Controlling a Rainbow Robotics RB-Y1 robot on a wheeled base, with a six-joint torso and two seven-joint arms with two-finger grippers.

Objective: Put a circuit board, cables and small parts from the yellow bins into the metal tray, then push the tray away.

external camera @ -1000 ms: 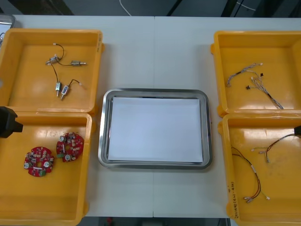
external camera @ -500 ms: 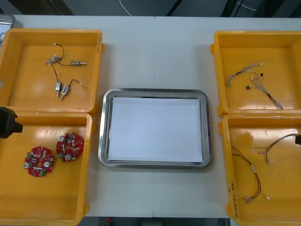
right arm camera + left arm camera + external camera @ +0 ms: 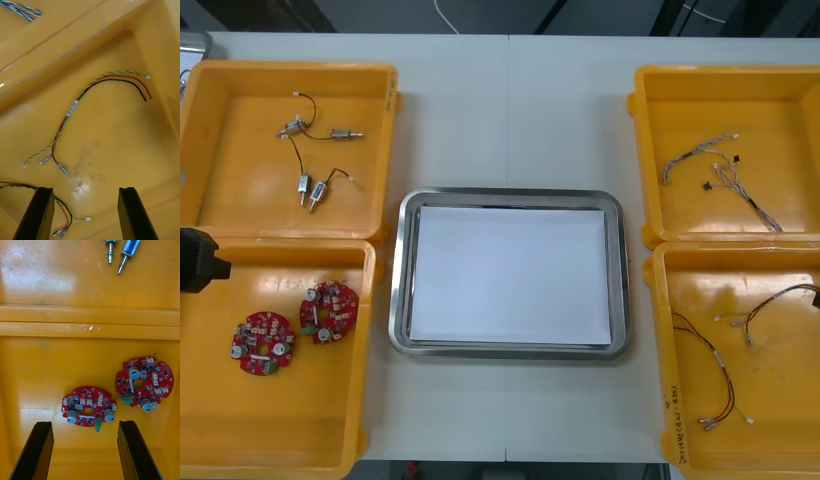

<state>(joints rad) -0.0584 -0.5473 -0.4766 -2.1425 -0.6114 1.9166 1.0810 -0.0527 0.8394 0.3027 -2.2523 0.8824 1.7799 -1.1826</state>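
Note:
Two round red circuit boards lie in the near left yellow bin. My left gripper hovers open above them, and the nearer board lies just ahead of its fingers, the other board beyond the right finger. My right gripper hangs open over the near right bin. A red, black and yellow cable lies ahead of it, and a second cable runs by one finger. The metal tray, white inside, sits mid-table.
Small metal parts lie in the far left bin. Twisted blue and white cables lie in the far right bin. A black piece of the left arm shows at the table's left edge.
The black piece of the right arm at the front view's right edge slid toward the near side and almost out of sight. The left arm has stayed put.

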